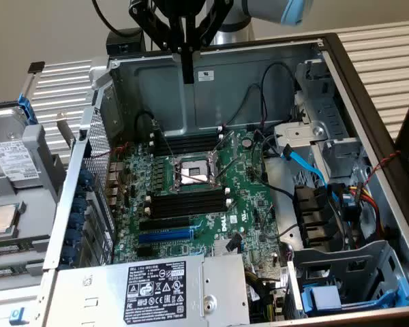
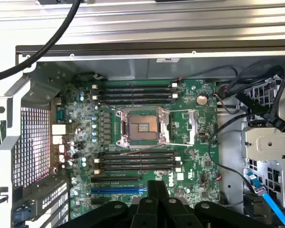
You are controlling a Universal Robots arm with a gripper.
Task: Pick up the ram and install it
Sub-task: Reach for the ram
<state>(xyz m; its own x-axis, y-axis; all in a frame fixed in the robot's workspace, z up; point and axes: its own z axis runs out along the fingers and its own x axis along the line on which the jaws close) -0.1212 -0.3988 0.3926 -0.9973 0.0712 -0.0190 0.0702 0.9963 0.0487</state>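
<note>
In the exterior view, a beige wall (image 1: 41,27) stands behind a pale, ribbed metal tabletop (image 1: 382,48). On it lies an open computer case (image 1: 211,88), its inside facing up. The green motherboard (image 1: 252,197) covers the case floor, with the CPU socket (image 1: 193,170) in its middle, long black memory slots (image 1: 187,144) on either side of it, and a blue expansion slot (image 1: 165,235) nearer the camera. A silver power supply (image 1: 191,286) with a black label sits at the near edge. A light blue cable (image 1: 303,163) runs past the drive cage on the exterior view's right. The claw (image 1: 187,76) hangs above the case's far wall, its fingers pressed together with nothing green between them.

In the wrist view, the claw (image 2: 156,186) is black and closed tight, and it is seen over the blue slot (image 2: 118,191) end of the board. Beyond the case's rim runs the ribbed tabletop (image 2: 180,21), crossed by a black cable (image 2: 52,42).

Where the ram is, I cannot tell.
</note>
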